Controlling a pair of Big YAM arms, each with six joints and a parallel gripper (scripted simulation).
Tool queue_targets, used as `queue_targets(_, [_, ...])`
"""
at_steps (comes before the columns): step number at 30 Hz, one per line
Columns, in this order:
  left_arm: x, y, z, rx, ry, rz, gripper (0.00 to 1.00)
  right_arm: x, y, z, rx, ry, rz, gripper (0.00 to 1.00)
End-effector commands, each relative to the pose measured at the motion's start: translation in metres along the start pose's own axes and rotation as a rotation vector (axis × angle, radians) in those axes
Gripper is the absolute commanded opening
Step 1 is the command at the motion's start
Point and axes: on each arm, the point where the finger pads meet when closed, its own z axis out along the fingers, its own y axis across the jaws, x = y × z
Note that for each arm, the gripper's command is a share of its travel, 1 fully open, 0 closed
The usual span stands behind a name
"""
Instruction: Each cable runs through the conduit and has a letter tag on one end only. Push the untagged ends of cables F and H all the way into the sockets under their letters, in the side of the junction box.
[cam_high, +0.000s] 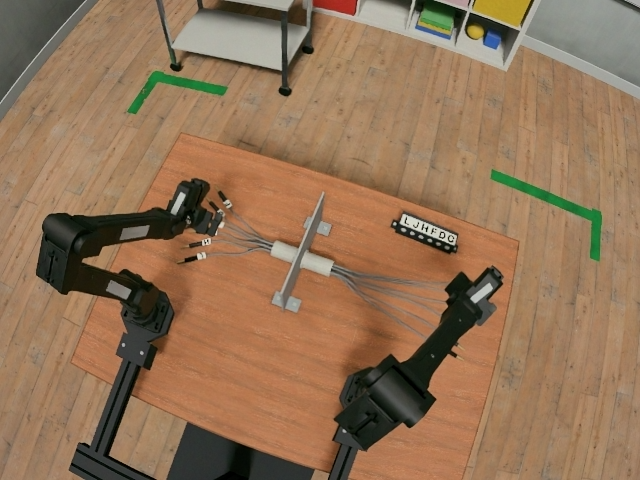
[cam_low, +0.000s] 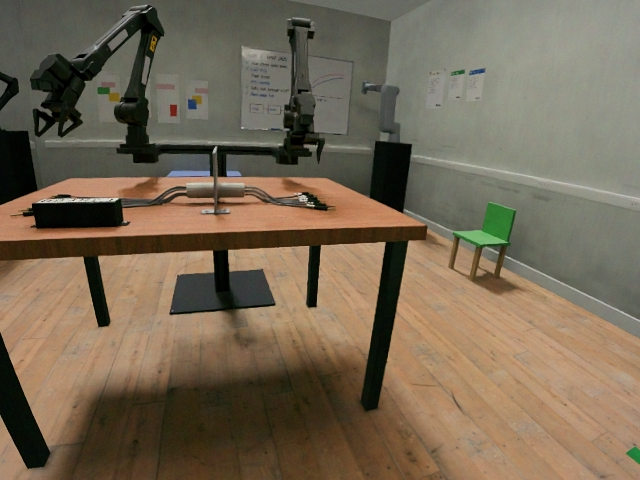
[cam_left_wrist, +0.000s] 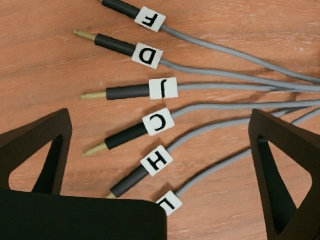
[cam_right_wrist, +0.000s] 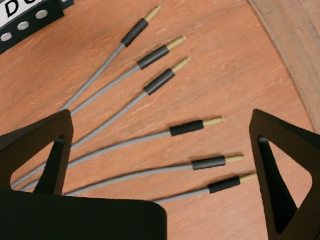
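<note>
Left tool (cam_high: 212, 225) (cam_low: 311, 149) (cam_left_wrist: 159, 111): fingers wide apart, nothing between them; above the tagged ends, at 10 o'clock from the conduit in the top view.
Right tool (cam_high: 471, 299) (cam_low: 50, 132) (cam_right_wrist: 159, 111): fingers wide apart, nothing between them; above the untagged ends, at 4 o'clock from the conduit in the top view.
F tag (cam_left_wrist: 150, 19): at 12 o'clock in the left wrist view, its plug pointing to 10.
H tag (cam_left_wrist: 156, 160): at 6 o'clock in that view, its plug pointing to 8; D, J and C tags sit between F and H, and the L tag lies at the far side of H, partly hidden.
Untagged plugs (cam_right_wrist: 186, 127): 6, fanned on the desk from 11 round to 5 o'clock in the right wrist view, brass tips outward; I cannot tell which 2 belong to F and H.
Junction box (cam_high: 423, 238) (cam_low: 77, 213) (cam_right_wrist: 31, 22): at 11 o'clock from the right tool in the top view, lettered L J H F D C.
Conduit (cam_high: 317, 262) (cam_low: 231, 190): runs through the upright panel (cam_high: 302, 241) (cam_low: 215, 167), cables leaving both ends.
Desk (cam_high: 248, 356) (cam_low: 289, 224): carries the box, panel and cables.
</note>
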Motion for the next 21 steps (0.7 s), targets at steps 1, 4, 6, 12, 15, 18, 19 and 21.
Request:
queue_targets(1, [-0.015,0.000,-0.002,0.001,-0.039,-0.010,1.00,-0.011,0.001,-0.001,0.000,-0.031,0.002,1.00])
queue_targets(4, [-0.015,0.000,-0.002,0.001,-0.039,-0.010,1.00,-0.011,0.001,-0.001,0.000,-0.031,0.002,1.00])
queue_targets(6, [-0.021,0.001,0.000,0.000,-0.036,-0.033,0.89,-0.011,0.001,-0.001,0.000,-0.032,0.002,1.00])
queue_targets(12, [-0.020,0.009,0.012,-0.027,0.021,-0.175,0.43,-0.011,0.001,-0.001,0.000,-0.032,0.002,1.00])
queue_targets(15, [-0.036,0.020,0.030,-0.073,0.062,-0.326,0.35,-0.011,0.001,-0.001,0.000,-0.032,0.002,1.00])
queue_targets(18, [-0.052,0.031,0.053,-0.124,0.099,-0.468,0.35,-0.011,0.001,-0.001,0.000,-0.032,0.002,1.00])
queue_targets(19, [-0.057,0.034,0.059,-0.137,0.109,-0.507,0.35,-0.011,0.001,-0.001,0.000,-0.032,0.002,1.00])
queue_targets(21, [-0.064,0.039,0.073,-0.163,0.130,-0.587,0.35,-0.011,0.001,-0.001,0.000,-0.032,0.002,1.00])
